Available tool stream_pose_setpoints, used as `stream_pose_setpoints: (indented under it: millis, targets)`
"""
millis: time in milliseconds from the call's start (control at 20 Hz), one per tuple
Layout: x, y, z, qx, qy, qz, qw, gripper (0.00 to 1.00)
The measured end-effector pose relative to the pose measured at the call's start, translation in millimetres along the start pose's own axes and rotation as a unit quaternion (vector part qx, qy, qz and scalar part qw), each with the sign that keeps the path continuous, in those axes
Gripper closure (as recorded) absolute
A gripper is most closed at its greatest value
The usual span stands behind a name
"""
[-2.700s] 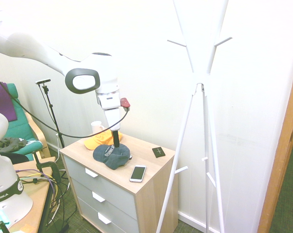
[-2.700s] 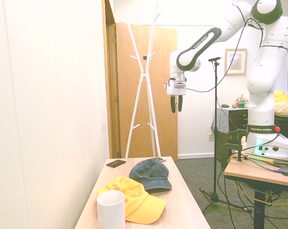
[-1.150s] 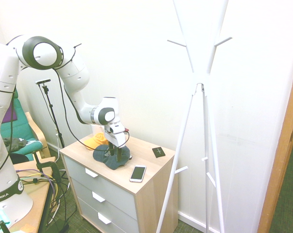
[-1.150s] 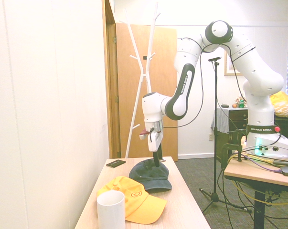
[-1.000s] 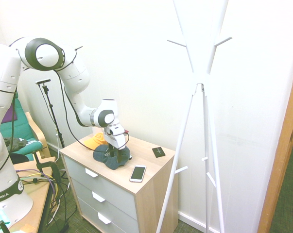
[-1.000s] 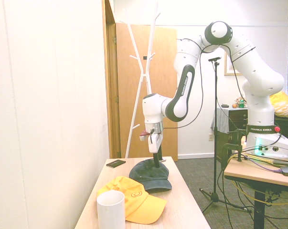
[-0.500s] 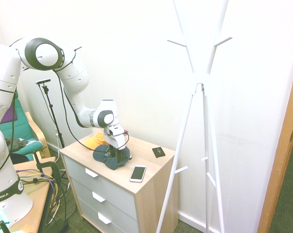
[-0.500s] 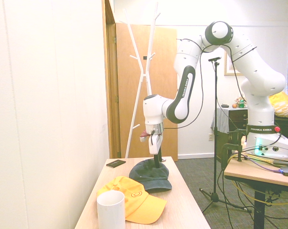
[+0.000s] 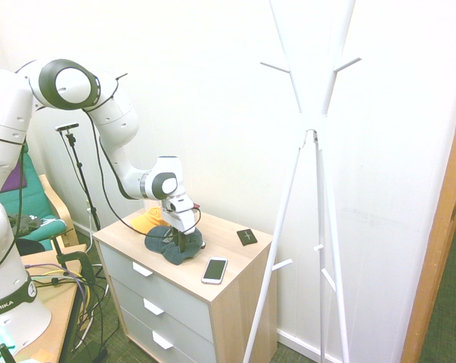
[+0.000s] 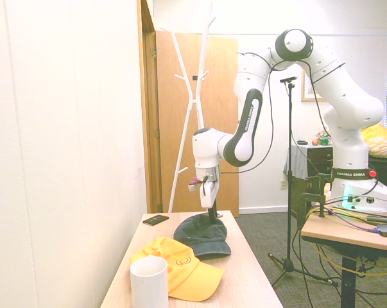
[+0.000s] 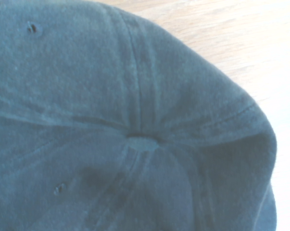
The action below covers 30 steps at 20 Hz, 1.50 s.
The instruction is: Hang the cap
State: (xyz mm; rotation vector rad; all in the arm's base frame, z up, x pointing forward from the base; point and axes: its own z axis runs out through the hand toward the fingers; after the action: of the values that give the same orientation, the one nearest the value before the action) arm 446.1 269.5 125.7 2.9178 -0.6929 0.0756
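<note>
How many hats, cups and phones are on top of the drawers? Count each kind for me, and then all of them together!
Hats: 2, the dark blue-grey cap and the yellow cap
Cups: 1, the white mug
Phones: 1, the phone with the dark screen
Total: 4
</note>
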Motion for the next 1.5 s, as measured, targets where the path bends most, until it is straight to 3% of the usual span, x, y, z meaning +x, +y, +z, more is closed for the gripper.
stream_pose_setpoints:
  millis: [350,500,900,1150,1500]
  targets:
    - [-0.4,-2.9,-3.0,0.002,0.003,0.003,1.0,1.0]
    - [2.7,-8.1,-29.3,0.0,0.021,-0.006,1.0,1.0]
    - [8.4,-10.3,-191.1,-0.049,0.147,-0.058,0.986,1.0]
    - [47.8,15.9,-285.1,-0.115,0.237,-0.069,0.962,1.0]
    - [131.6,80.6,-454.0,-0.146,0.348,-0.031,0.926,1.0]
